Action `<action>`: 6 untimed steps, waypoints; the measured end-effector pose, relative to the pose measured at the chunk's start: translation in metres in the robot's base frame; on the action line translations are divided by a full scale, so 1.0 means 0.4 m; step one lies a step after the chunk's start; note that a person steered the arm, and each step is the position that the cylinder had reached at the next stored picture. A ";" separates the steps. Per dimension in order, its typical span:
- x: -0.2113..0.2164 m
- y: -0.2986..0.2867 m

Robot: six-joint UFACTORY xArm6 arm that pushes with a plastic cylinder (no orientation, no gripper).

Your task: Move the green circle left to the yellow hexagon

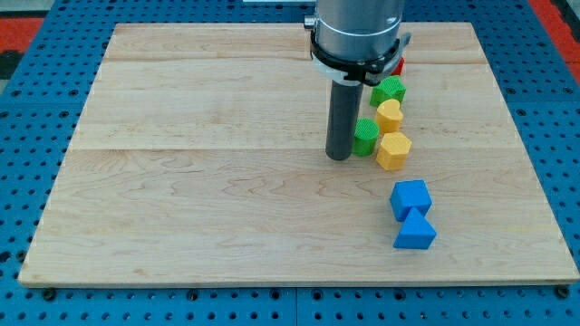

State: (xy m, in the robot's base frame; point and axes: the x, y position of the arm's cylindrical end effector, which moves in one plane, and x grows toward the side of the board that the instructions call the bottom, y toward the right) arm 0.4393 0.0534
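Note:
The green circle (365, 137) is a small ribbed green cylinder on the wooden board (208, 181), right of centre. The yellow hexagon (393, 150) lies just to its right and slightly lower, close to it or touching. My tip (339, 157) rests on the board directly left of the green circle, against or almost against its left side. The rod partly hides the circle's left edge.
A yellow heart-like block (390, 115) sits above the hexagon, with a green block (389, 91) above that and a red block (398, 65) mostly hidden behind the arm. A blue cube (410, 198) and blue triangle (415, 232) lie lower right.

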 end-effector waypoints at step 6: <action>0.033 0.120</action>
State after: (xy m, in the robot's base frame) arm 0.4527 0.1014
